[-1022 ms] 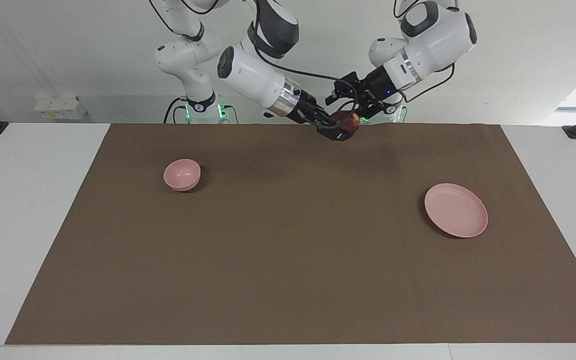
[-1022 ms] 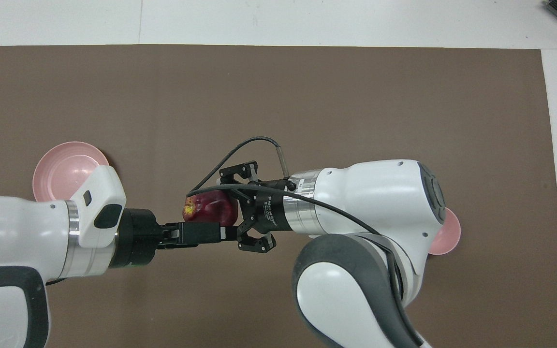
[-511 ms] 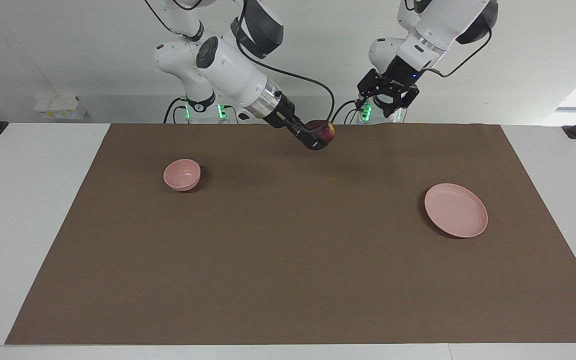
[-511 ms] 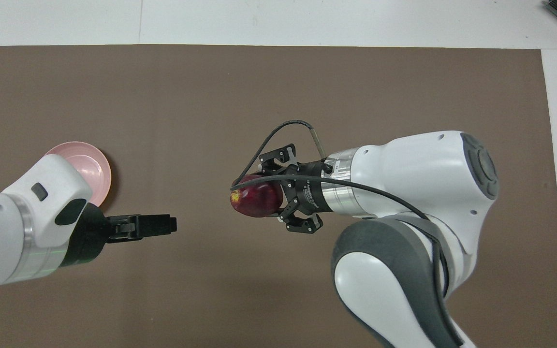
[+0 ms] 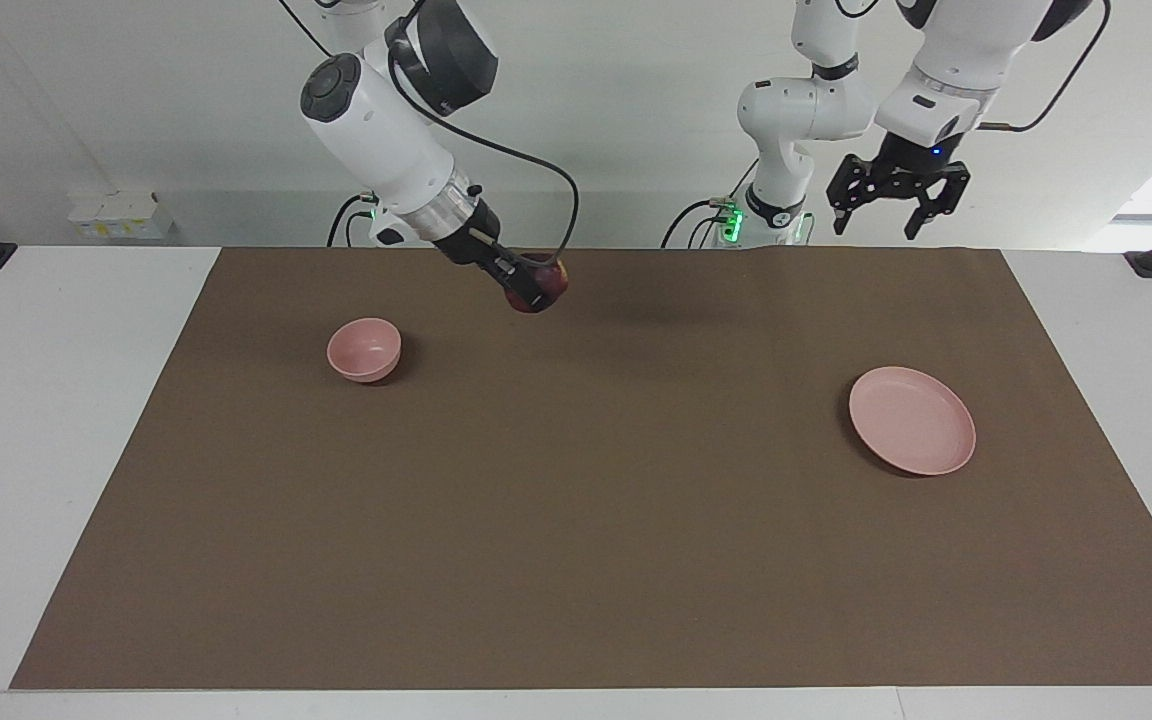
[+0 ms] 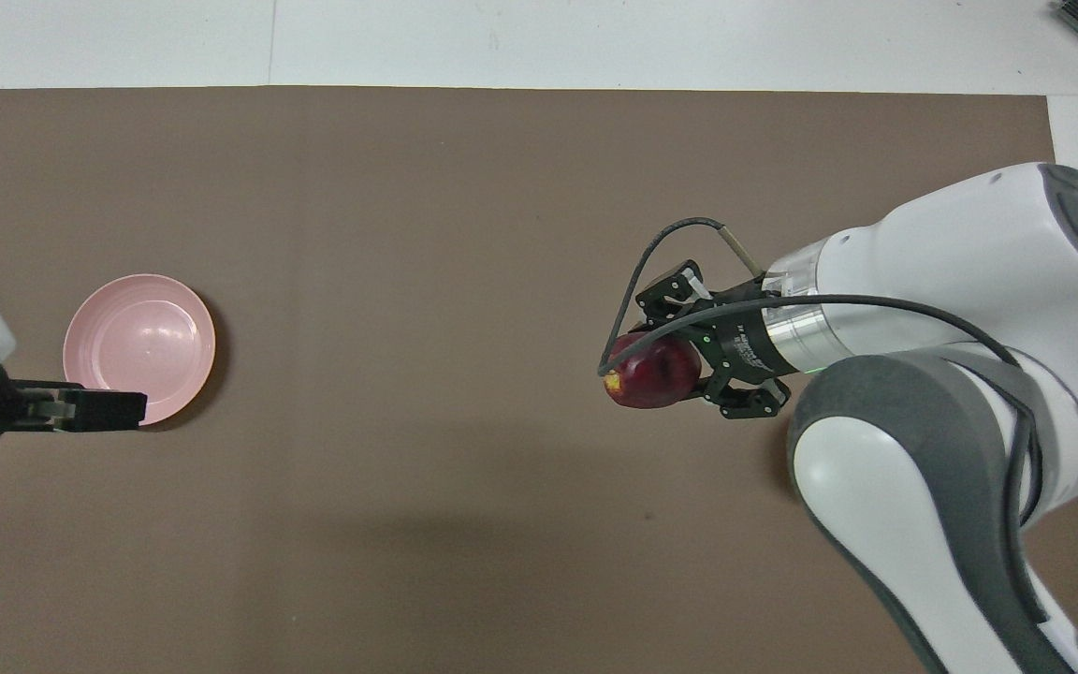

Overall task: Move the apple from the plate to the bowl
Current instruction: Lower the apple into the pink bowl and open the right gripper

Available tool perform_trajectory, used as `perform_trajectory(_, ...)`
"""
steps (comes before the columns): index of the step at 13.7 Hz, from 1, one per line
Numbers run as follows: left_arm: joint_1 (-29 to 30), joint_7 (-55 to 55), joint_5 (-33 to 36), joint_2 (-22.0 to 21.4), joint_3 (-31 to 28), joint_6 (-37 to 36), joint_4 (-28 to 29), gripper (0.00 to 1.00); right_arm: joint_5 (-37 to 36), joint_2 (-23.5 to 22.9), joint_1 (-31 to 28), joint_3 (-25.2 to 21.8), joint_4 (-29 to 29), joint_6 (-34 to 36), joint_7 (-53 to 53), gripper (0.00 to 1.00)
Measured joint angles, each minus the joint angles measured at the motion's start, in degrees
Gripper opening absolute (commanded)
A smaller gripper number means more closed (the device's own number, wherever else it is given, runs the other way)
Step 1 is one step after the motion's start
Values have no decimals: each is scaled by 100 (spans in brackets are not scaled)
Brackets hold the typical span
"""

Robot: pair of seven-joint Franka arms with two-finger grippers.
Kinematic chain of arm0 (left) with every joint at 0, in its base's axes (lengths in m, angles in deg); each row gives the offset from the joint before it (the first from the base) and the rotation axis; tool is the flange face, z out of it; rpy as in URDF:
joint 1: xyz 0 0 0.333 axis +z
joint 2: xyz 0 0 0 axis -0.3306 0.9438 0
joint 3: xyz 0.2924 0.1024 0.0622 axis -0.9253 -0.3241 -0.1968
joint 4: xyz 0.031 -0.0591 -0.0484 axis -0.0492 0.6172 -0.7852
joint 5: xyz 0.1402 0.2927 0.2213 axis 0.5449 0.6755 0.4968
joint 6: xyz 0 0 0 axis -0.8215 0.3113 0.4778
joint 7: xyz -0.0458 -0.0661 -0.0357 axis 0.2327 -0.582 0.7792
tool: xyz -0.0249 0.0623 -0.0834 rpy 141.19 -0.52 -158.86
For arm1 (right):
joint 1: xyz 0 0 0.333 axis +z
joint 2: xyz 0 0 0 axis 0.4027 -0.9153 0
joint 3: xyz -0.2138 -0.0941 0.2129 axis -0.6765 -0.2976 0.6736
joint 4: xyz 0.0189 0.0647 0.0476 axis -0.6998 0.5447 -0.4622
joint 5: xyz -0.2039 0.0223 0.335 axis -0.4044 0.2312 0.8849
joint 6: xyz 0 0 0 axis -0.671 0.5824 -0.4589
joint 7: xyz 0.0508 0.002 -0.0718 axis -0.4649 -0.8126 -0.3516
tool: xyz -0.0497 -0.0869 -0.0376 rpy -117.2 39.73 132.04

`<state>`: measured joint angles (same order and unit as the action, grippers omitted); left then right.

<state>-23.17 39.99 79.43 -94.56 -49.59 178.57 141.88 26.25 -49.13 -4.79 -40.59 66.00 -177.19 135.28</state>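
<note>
The plate [image 5: 912,420] lies bare at the lower right of the facing view, nothing on it. Up and across to the left sits the bowl [image 5: 364,349], upright on the brown mat [image 5: 576,520], waiting. Higher in the frame, just left of centre, the right gripper [image 5: 533,289] hangs in the air over the mat with the apple [image 5: 539,285] pinched between its fingers, so the fruit is off the plate and not yet at the bowl. Top right, the left gripper [image 5: 898,198] is lifted well above the table with its jaws spread and nothing in them; that arm is still drawing away. The risk as I see it: the fingers seem to catch the apple toward one side rather than square across, so a round, smooth fruit could roll out on a quick swing. The bowl is small and light-looking, too, so a drop from height might bounce the apple out or tip it, and a release short of the rim would send it rolling along the mat. There's some white print on the right gripper's body in the overhead view, far too small to read.
</note>
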Motion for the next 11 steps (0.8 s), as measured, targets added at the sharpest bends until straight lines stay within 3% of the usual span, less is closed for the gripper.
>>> perform_trajectory(6, 126, -289, 310, 892, -59, -90, -903, 100, -1547, 159, -374, -1, 611, 210, -1223, 0)
perform_trajectory(8, 139, -298, 311, 1012, -67, -80, -994, 100, -2027, 220, -562, -1, 926, 171, -1603, 0)
perform_trajectory(11, 223, -314, 311, 1042, -87, -59, -1009, 100, -2392, 426, -1005, -4, 1738, -441, -2342, 0)
